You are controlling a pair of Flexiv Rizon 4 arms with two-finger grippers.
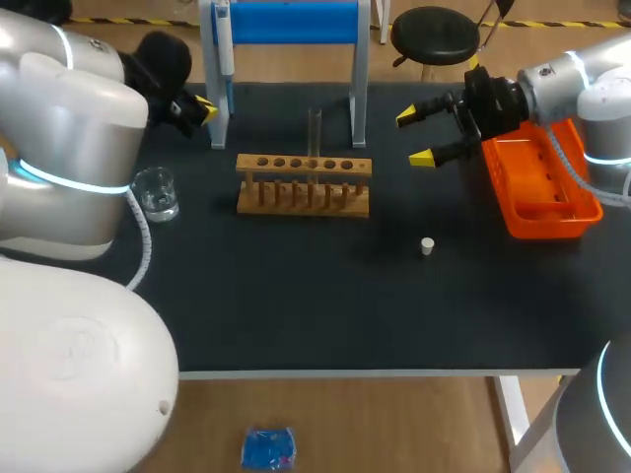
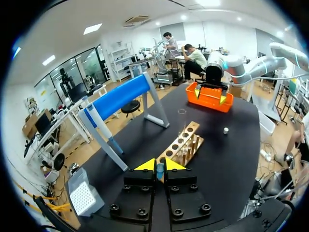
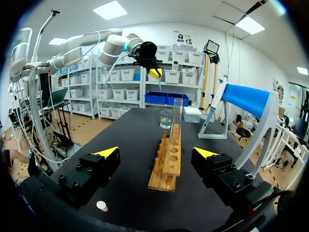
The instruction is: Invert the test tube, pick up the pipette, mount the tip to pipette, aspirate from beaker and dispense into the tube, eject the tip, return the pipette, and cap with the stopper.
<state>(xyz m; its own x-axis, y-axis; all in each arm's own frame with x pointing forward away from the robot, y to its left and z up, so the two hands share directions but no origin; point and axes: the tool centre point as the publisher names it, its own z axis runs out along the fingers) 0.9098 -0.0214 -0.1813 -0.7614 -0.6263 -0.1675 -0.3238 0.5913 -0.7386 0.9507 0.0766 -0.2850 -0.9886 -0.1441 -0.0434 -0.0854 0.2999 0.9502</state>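
In the head view, a wooden test-tube rack is seen at the middle of the black table, and a clear glass test tube is stood upright in one of its holes. On the far side of the rack a blue-topped pipette stand is placed, with a white-and-blue pipette hung at its left post. A clear glass beaker is set well to the left of the rack. A small white stopper is laid on the table on the near side of the rack and to its right, apart from it. An orange plastic tray is set far to the right of the rack. The left gripper is held beyond the rack's left end, near the stand's post. The right gripper is held to the rack's right, just beside the tray — its yellow-tipped fingers are spread wide and nothing is gripped.

In the left wrist view, the left gripper's fingers are drawn almost together and a small blue piece is pinched between them — what it is cannot be told. The rack is seen ahead of the gripper with the tube upright in it, and the stopper and tray are seen beyond.

In the right wrist view, the rack is seen ahead of the widely parted fingers and is not touched by them. The tube is upright in it, and the beaker is seen beyond the rack. The stopper is seen on the table close beside one finger.
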